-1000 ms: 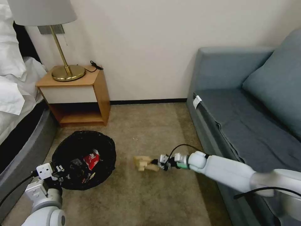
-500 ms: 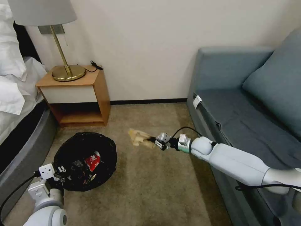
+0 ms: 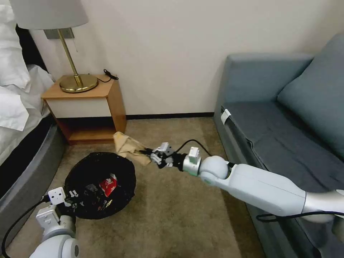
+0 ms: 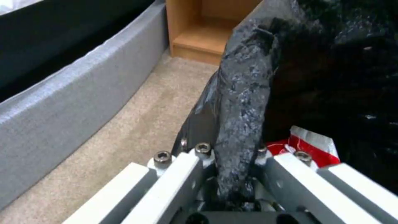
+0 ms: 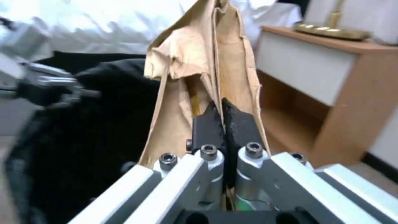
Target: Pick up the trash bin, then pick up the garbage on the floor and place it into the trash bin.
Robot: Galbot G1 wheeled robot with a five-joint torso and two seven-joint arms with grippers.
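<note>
Lower left: left gripper (image 3: pixel 70 198) clamped on black-bagged rim of trash bin (image 3: pixel 98 184) (red wrapper (image 3: pixel 108 185) lying inside), bin beside bed base (image 4: pixel 62 102). Center: crumpled tan paper packet (image 3: pixel 128 147) above bin's far rim, pinched btwn pads of right gripper (image 3: pixel 152 155), off carpet (image 3: pixel 172 215).

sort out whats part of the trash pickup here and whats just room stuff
Job in hand:
trash bin, held at its rim by the left gripper
tan paper packet, held by the right gripper
red wrapper, inside the bin
carpet

Just lying about:
nightstand
lamp
sofa
bed
</note>
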